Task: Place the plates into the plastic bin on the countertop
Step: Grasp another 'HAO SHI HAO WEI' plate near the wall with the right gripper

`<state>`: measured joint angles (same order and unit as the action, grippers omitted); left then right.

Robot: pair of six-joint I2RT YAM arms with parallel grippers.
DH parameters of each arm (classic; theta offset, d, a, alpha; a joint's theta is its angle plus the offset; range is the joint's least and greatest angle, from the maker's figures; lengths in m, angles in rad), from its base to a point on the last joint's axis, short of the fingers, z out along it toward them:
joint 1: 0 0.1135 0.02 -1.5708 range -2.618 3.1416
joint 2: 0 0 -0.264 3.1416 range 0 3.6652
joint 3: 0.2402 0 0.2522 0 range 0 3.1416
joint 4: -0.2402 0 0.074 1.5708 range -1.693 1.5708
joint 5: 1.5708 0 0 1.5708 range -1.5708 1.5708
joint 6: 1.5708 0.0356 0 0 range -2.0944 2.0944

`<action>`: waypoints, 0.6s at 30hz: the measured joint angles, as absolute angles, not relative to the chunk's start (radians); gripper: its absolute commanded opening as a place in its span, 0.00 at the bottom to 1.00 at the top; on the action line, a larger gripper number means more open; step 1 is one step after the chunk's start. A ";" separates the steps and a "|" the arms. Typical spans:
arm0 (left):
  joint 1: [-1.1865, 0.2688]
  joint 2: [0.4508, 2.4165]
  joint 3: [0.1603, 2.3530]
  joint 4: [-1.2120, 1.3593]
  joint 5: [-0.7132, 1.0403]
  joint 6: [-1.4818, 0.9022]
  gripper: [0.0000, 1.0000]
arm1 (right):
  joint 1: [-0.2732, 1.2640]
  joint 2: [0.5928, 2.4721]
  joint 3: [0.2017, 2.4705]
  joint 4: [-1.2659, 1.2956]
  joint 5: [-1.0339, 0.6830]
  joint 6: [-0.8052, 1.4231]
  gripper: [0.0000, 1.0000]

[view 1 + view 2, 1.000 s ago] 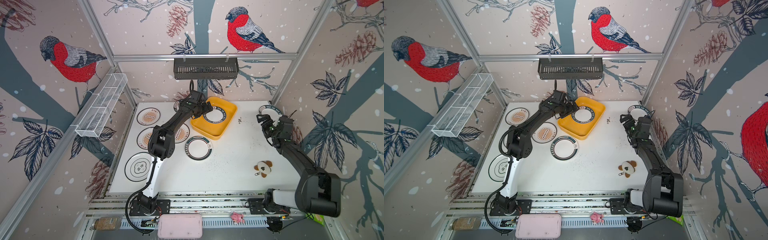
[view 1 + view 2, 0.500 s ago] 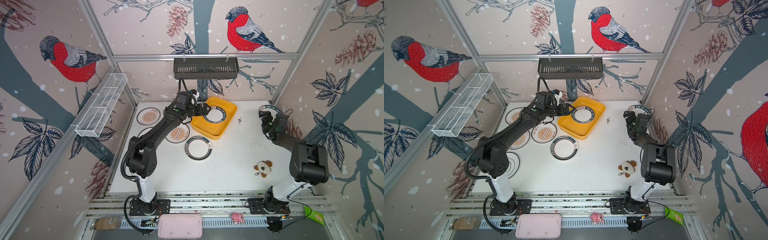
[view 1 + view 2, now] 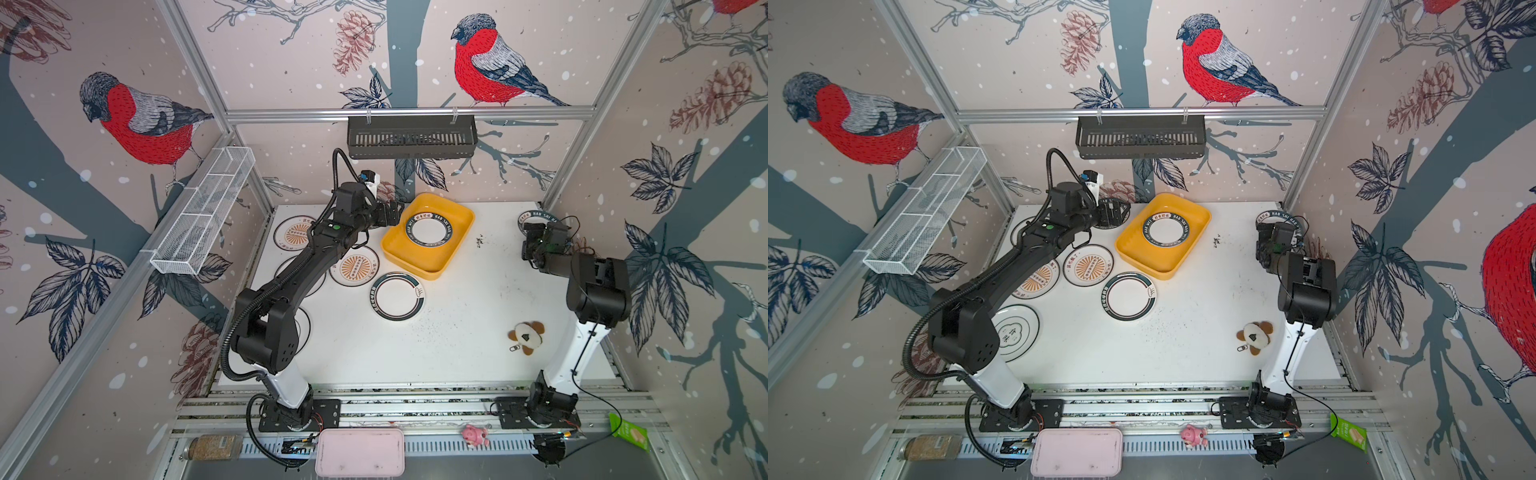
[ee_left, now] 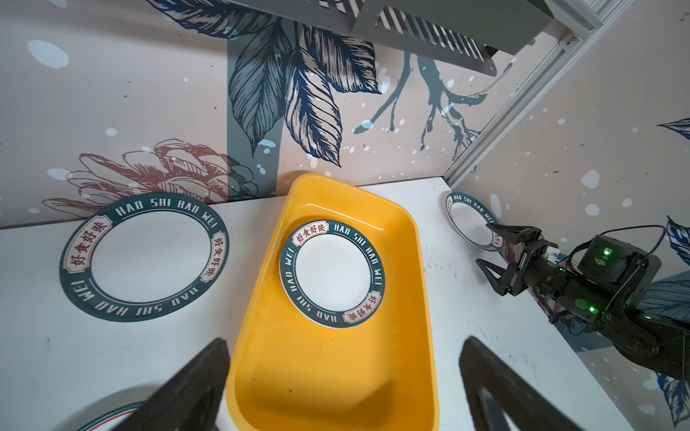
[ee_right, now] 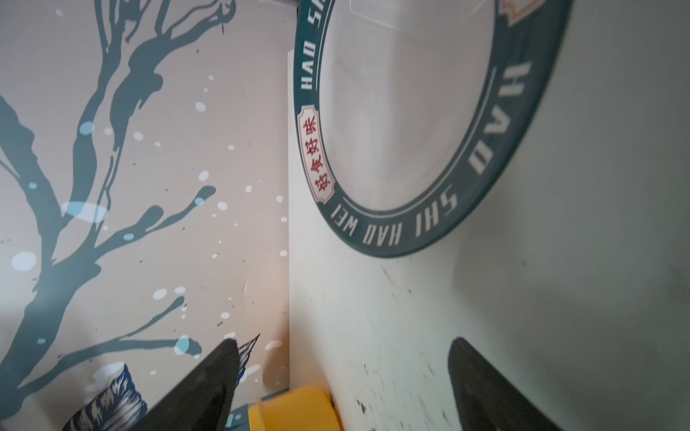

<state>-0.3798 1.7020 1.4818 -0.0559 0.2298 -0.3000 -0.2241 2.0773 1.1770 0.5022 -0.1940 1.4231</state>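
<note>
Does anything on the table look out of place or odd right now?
A small brown-and-white plush keychain lies stray on the countertop beside the right arm. The yellow bin sits skewed to the table edges.

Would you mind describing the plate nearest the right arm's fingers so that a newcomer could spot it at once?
Start at the white table and go to its far right corner, by the side wall. A plate lies there, the only one on that side. Its dark green rim with white lettering matches the plate in the yellow bin, but it sits on bare table.

plate (image 3: 428,232) in bin (image 3: 409,258), bin on countertop (image 3: 457,332)
</note>
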 measured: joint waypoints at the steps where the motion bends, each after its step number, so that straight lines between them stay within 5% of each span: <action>1: -0.377 1.702 1.476 -0.047 0.224 -0.301 0.96 | -0.224 2.088 1.185 0.503 -0.187 1.443 0.84; 15: -0.338 1.757 1.489 0.017 0.181 -0.404 0.93 | -0.256 2.194 1.227 0.593 -0.087 1.618 0.69; 18: -0.327 1.767 1.493 0.017 0.179 -0.429 0.93 | -0.256 2.218 1.255 0.596 -0.075 1.631 0.58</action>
<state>-0.3271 1.7668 1.4929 0.0174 0.1791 -0.4290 -0.2562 2.2185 1.2552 0.5957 -0.0746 1.6306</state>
